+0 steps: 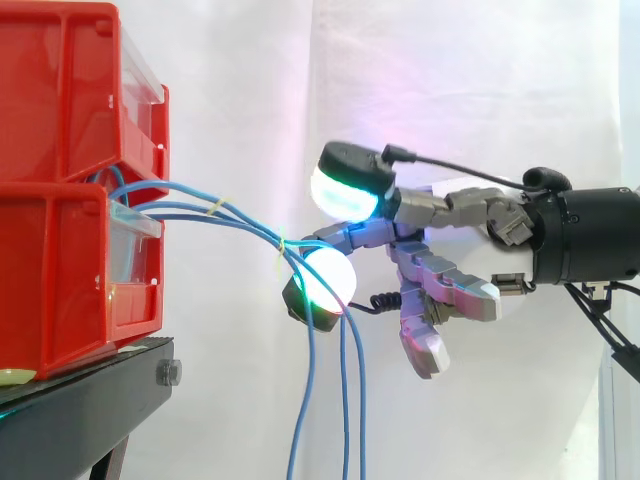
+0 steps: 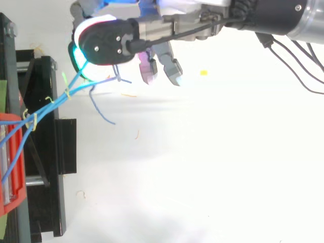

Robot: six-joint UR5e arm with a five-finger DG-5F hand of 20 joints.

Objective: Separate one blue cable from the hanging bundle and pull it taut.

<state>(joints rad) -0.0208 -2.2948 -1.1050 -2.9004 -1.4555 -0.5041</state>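
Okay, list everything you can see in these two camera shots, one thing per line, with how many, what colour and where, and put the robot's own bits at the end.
red bins: two, red, stacked at the left on the stand
black stand: one, black, under the bins
blue cables: several in a bundle, blue, running from between the bins to the hand, then hanging down
ties: at least two, yellow-green, around the bundle between the bins and the hand
white curtain: one, white, behind everything
yellow scrap: one, yellow, on the white floor in the top view
hand: one, grey and black, at the cable bundle
arm: one, black, coming in from the right of the side view
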